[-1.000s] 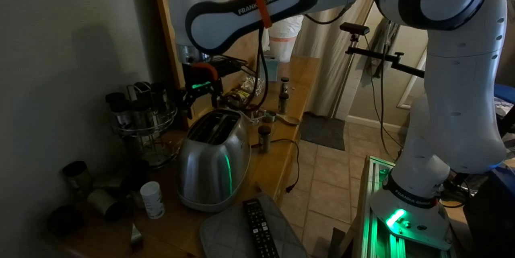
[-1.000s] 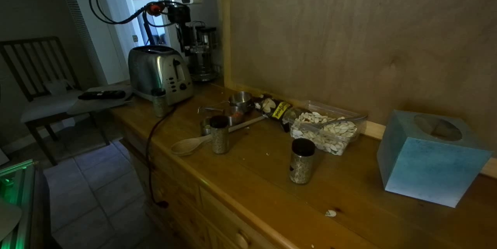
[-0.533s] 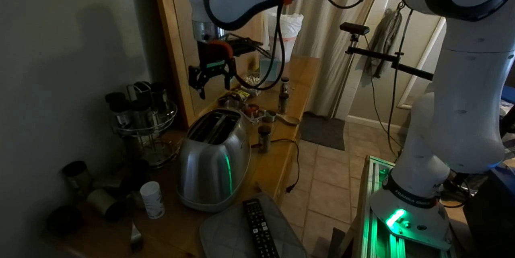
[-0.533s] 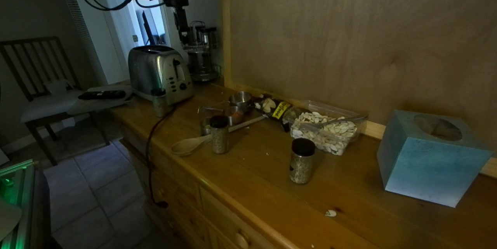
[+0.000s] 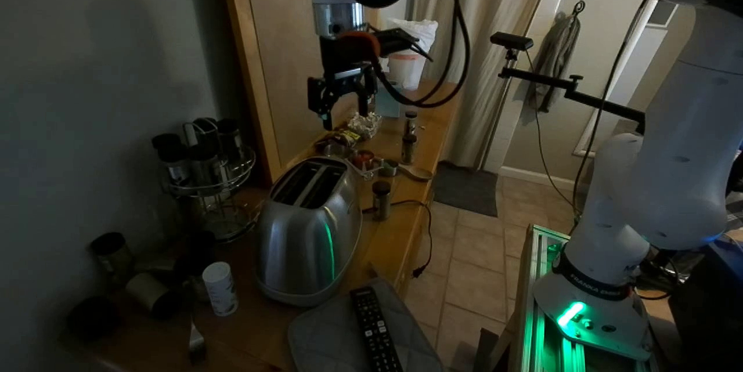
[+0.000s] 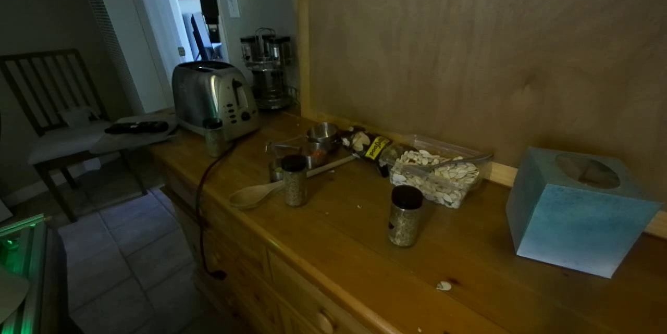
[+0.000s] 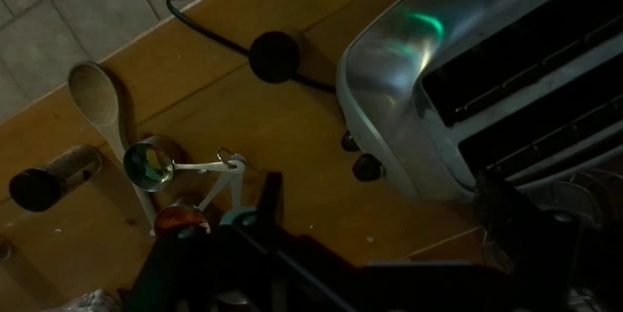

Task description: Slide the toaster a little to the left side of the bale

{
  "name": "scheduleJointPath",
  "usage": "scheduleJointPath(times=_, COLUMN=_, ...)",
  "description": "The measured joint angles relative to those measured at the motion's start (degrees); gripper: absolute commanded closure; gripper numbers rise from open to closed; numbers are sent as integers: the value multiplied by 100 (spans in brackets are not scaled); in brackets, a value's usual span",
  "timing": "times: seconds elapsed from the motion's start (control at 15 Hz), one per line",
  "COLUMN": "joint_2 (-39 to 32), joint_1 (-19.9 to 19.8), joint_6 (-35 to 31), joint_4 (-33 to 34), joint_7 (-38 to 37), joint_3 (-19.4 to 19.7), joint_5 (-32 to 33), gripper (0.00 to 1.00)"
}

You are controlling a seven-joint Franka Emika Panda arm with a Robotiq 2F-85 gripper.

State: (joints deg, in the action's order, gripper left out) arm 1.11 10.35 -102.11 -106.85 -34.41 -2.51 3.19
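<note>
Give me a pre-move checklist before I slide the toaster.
1. Gripper open, holding nothing: ok.
2. Gripper apart from the toaster: ok, gap visible in both exterior views.
3. Toaster upright: ok.
4. Cord entirely on the counter: not ok, it hangs over the edge.
5. Spice jar apart from the toaster: ok, but it stands close.
6. Quilted mat apart from the toaster: cannot tell whether they touch.
</note>
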Motion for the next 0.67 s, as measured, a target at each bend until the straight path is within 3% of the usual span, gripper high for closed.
scheduleJointPath(times=0.4, joint_2=1111, joint_1=-27, joint_6=-113, joint_4=-1233, joint_7=958, joint_3=-162, joint_5=-407, gripper=0)
scheduleJointPath(times=0.67, joint_2=1881, joint_1=-46, joint_6=-687, joint_4=-2062, joint_7=1675, joint_3=-211, joint_5=-444, gripper=0)
